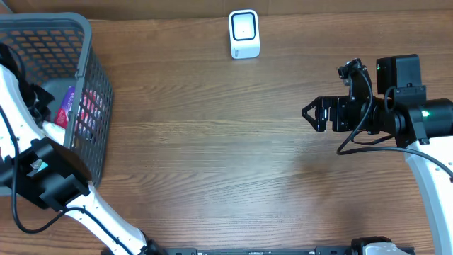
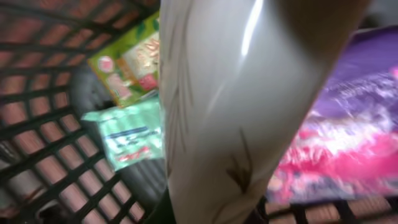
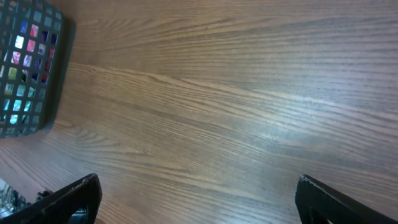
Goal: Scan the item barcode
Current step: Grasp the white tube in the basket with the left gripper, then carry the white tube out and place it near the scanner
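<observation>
Brown wood-grain table (image 1: 212, 163); my right pincer (image 3: 199, 199) gapes wide above it. My left pincer (image 1: 37, 101), half-hidden down in the basket (image 1: 95, 78), is closed, apparently on the blurred white item (image 2: 211, 112).

White glossy item (image 2: 224, 106) in basket (image 1: 92, 64), among coloured packets (image 2: 127, 59); white scanner (image 1: 244, 33) upright, far side of table (image 1: 212, 156).

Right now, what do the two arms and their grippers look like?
Both arms have white links joined by black blocks. The left arm has a large black joint housing. The right arm has a green light on its black wrist and a thin black cable looping beside it. The right gripper is black, with angular fingers.
</observation>
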`<state>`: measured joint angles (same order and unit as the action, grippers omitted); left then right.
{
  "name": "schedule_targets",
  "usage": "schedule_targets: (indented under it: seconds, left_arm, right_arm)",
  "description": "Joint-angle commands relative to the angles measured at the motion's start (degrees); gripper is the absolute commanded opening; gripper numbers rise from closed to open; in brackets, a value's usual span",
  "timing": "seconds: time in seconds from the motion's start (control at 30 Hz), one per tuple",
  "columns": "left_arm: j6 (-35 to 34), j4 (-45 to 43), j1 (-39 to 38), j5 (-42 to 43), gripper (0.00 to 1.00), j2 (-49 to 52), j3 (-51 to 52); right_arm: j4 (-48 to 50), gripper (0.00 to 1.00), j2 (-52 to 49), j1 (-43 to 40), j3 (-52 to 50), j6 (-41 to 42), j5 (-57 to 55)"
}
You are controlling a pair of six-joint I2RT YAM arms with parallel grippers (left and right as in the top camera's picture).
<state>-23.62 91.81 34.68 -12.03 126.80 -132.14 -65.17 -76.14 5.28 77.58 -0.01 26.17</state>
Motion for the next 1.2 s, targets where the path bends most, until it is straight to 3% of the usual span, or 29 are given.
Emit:
schedule_targets:
  seconds: [0.0,0.27,0.5,0.77,0.9,1.17]
  left_arm:
    - [2.14,3.04,-1.53,-0.31,0.04,-1.70,-11.65]
    - [4.39,4.11,-6.69,-0.68,0.04,-8.11,-21.81]
    - [4.33,3.98,-13.05,-4.92,0.04,-16.70,-21.81]
    - [1.75,4.98,-26.47,-5.55,0.04,-23.06,-21.70]
    - [-5.33,4.98,-35.32,-6.03,0.04,-22.84,-18.78]
    - [-23.76,3.87,-51.47,-6.12,0.04,-16.61,-4.52]
  right_arm:
    - [0.52,1.00,0.09,-0.11,1.25,-0.22,0.48]
    - [0.87,1.00,0.09,-0.11,1.25,-0.22,0.50]
    - [1.22,1.00,0.09,-0.11,1.25,-0.22,0.48]
    - [1.84,1.00,0.09,-0.11,1.25,-0.02,0.48]
    - [2.03,0.94,0.09,-0.17,1.25,0.42,0.39]
    - [2.43,0.92,0.26,-6.40,1.36,17.25,-18.62]
